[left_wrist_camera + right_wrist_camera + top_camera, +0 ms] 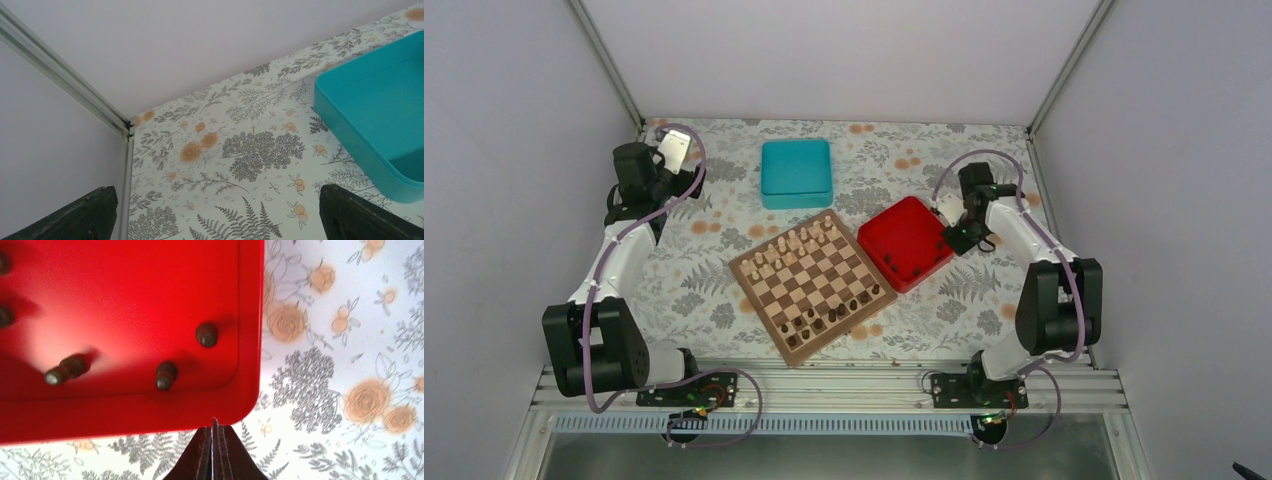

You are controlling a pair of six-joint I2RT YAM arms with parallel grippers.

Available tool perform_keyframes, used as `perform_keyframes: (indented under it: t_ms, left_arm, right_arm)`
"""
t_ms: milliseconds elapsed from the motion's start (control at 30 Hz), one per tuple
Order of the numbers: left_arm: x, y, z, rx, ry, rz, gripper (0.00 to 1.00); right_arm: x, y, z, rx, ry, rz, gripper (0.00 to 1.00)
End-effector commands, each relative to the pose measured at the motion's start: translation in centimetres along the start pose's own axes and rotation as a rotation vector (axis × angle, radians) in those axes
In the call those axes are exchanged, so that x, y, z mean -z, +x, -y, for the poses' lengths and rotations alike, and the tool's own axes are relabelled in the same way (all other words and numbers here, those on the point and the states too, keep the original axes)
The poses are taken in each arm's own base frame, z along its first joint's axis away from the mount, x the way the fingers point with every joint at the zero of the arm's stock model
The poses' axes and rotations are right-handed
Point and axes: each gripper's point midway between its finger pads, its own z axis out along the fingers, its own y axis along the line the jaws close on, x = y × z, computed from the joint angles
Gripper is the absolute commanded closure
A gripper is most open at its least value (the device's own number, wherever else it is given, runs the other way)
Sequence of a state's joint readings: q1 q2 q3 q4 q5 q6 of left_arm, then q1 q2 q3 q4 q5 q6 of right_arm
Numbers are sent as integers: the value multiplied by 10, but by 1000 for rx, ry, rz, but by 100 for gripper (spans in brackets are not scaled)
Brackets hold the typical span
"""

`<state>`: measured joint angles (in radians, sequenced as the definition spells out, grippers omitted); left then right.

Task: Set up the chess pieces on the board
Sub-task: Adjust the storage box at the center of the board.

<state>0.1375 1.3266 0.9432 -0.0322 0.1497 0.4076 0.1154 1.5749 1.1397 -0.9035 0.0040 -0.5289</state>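
Item one: the board (813,287), checkered wood, lies turned corner-on at the middle of the flowered tabletop (714,290). Item two: the dark chess pieces (834,312), some standing along the board's near-right rows and several more loose in the red tray (907,243) just beside the board's right corner. I count at least four of those in the right wrist view. Item three: pale pieces (794,245), ranked along the board's far-left rows. Item four: a teal box (796,172), open side up, beyond the board's far corner. Item five: my right pincer (214,450), pressed together with nothing visible between its tips, hangs over the tray's rounded right corner. Item six: my left pincer (215,215), spread wide and holding nothing, is at the far left of the tabletop, left of the teal box.
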Motion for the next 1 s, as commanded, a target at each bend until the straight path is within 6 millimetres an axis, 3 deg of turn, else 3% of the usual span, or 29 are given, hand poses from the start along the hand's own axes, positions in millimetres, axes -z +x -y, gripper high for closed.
perform_keyframes:
  t_ms: [0,367,633,967]
  left_arm:
    - [2,-4,0,1,8,25,0]
    - [1,-3,2,1,16,23,0]
    - [0,-2,2,1,18,19,0]
    - [2,-3,2,2,16,22,0]
  right_arm:
    - [2,23,-6,-10,-5,-44,96]
    - [-20,38,-16,-20,-43,-98,96]
    - [-33,30,-8,-39,-48,-80,96]
    - [-45,-1,17,-58,-43,-26,96]
